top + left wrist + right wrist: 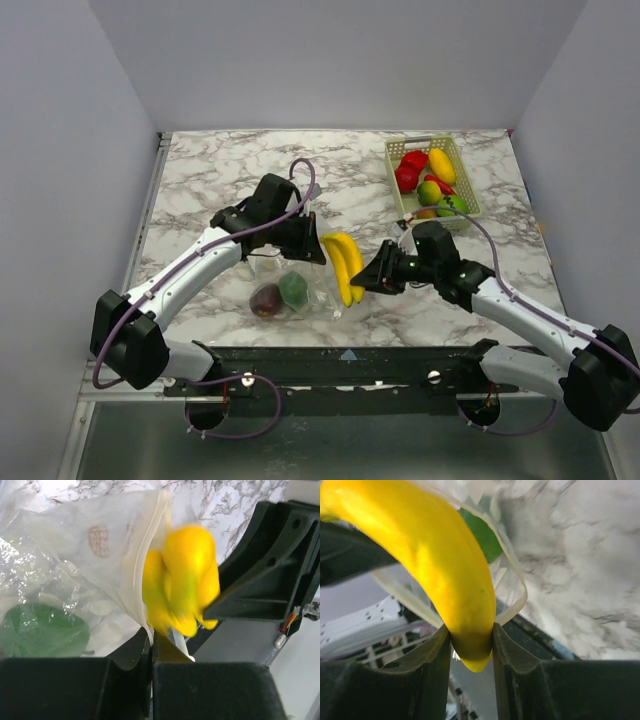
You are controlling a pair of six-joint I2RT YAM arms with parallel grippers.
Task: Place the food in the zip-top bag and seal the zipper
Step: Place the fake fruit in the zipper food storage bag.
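The clear zip-top bag [290,285] lies at table centre with a dark maroon fruit [266,299] and a green vegetable [293,289] inside. My left gripper [303,243] is shut on the bag's mouth edge with the zipper strip [150,555], holding it up. My right gripper [366,281] is shut on the end of a yellow banana bunch [345,262] and holds it at the bag's mouth. In the right wrist view the banana [430,555] sits between my fingers, the bag rim [512,575] looping behind it. In the left wrist view the banana [187,575] is blurred, beside the rim.
A pale green mesh basket [392,150] at the back right holds several more toy fruits in red, yellow, green and orange. The marble tabletop [220,170] is bounded by grey walls at the back and sides.
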